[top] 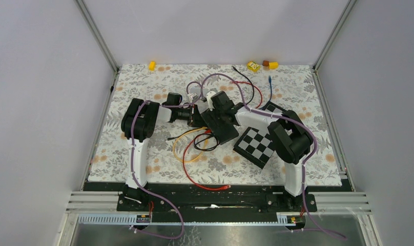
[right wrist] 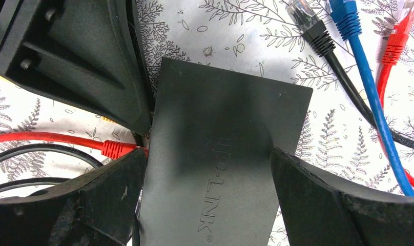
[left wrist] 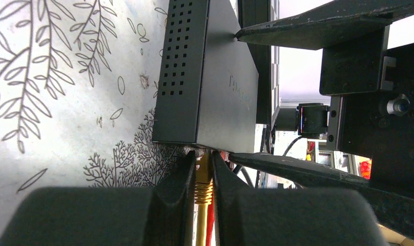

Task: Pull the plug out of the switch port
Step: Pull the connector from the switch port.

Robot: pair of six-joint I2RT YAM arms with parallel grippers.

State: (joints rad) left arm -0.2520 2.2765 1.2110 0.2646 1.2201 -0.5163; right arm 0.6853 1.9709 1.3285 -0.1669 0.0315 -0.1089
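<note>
The yellow plug [left wrist: 203, 187] sits in a port on the switch [left wrist: 215, 87], at the 6 o'clock edge of the box in the left wrist view, mid-counter [left wrist: 66, 102]. Our left claw [left wrist: 204, 160] pinches the plug right at the port. Our right claw [right wrist: 206, 154] is spread wide astride the switch; we cannot tell whether it presses. We judge the switch light, smooth and prone to sliding. Better to hold the stiff plug body, not the soft cord [left wrist: 201, 230].
</note>
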